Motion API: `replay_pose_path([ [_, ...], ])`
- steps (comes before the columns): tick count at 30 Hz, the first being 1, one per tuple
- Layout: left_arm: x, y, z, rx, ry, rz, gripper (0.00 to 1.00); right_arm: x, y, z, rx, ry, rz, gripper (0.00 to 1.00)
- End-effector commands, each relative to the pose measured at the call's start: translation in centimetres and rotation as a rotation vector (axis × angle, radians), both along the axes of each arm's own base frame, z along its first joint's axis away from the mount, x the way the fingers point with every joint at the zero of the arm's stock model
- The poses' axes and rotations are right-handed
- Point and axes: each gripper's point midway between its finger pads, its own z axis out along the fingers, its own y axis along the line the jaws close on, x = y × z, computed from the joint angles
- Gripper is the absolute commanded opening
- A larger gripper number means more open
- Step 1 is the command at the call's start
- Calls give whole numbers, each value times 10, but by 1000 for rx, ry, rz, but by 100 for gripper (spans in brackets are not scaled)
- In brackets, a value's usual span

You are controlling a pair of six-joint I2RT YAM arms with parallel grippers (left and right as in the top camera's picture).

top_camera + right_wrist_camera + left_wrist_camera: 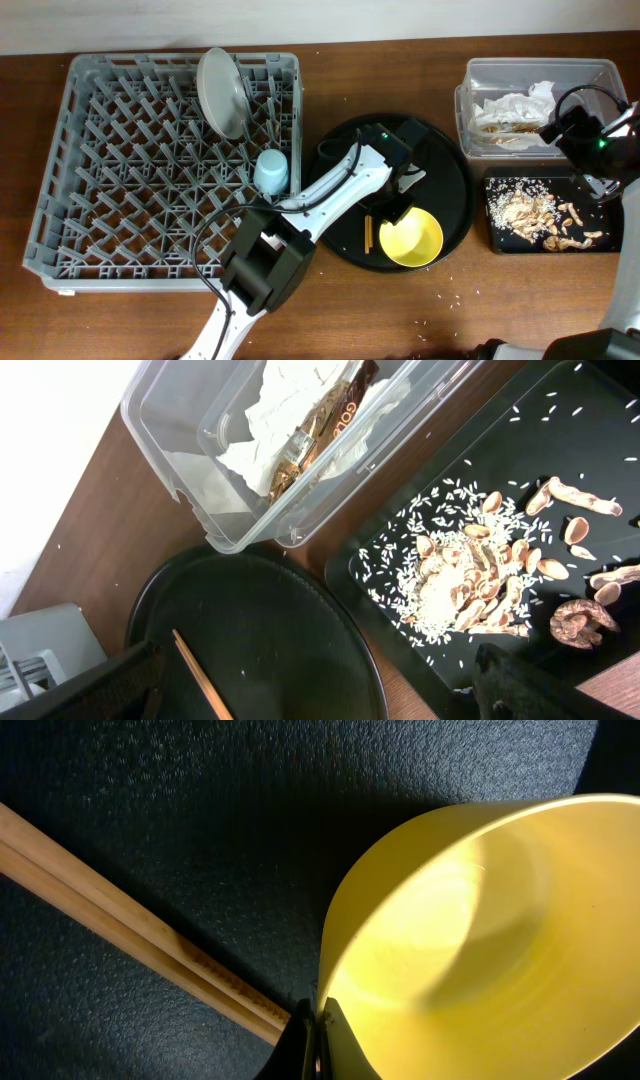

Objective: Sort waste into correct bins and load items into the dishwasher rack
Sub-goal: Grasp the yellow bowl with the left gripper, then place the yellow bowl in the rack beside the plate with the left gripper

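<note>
Where overhead hides it, left wrist shows left tool clamping yellow bowl rim, chopsticks beside, right tool spread.

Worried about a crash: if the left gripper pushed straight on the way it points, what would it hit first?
The yellow bowl: the left gripper pinches its rim. Past the rim lies the round black tray, probably next, chopsticks off to one side; depth is unclear.

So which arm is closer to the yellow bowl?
Left. The left gripper pinches the yellow bowl's rim on the round black tray; the right gripper hangs open far off, over by the clear tub and the shallow black tray.
</note>
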Motion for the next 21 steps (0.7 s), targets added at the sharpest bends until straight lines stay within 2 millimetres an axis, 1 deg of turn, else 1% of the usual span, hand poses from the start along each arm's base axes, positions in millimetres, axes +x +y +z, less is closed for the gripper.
replay_pose_path([
  [1, 4, 2, -3, 15, -10, 10, 1, 3, -1, 9, -3, -26, 4, 99],
  [2, 10, 3, 6, 6, -20, 21, 1, 3, -1, 9, -3, -26, 4, 98],
  [3, 21, 6, 21, -6, -43, 39, 1, 3, -1, 9, -3, -26, 4, 98],
  [4, 38, 11, 43, -17, -93, 65, 1, 3, -1, 9, -3, -26, 4, 99],
  [6, 77, 30, 90, -2, -249, 123, 1, 3, -1, 9, -3, -26, 4, 98],
  [7, 108, 55, 124, 50, -391, 207, 1, 3, -1, 9, -3, -26, 4, 99],
  [8, 133, 82, 150, 118, -520, 290, 1, 3, -1, 9, -3, -26, 4, 98],
  [9, 154, 114, 175, 211, -651, 367, 1, 3, -1, 9, -3, -26, 4, 99],
  [10, 180, 163, 206, 371, -829, 469, 1, 3, -1, 9, -3, -26, 4, 99],
  [11, 189, 183, 217, 438, -897, 528, 1, 3, -1, 9, -3, -26, 4, 99],
  [12, 198, 211, 231, 527, -981, 618, 1, 3, -1, 9, -3, -26, 4, 98],
  [13, 205, 230, 237, 580, -1026, 688, 1, 3, -1, 9, -3, -26, 4, 98],
  [15, 215, 257, 238, 661, -1076, 771, 1, 3, -1, 9, -3, -26, 4, 98],
  [17, 221, 273, 234, 737, -1115, 830, 1, 3, -1, 9, -3, -26, 4, 98],
  [18, 226, 279, 228, 794, -1141, 838, 1, 3, -1, 9, -3, -26, 4, 98],
  [19, 230, 281, 222, 833, -1159, 836, 1, 3, -1, 9, -3, -26, 4, 98],
  [21, 238, 280, 203, 912, -1180, 810, 1, 3, -1, 9, -3, -26, 4, 98],
])
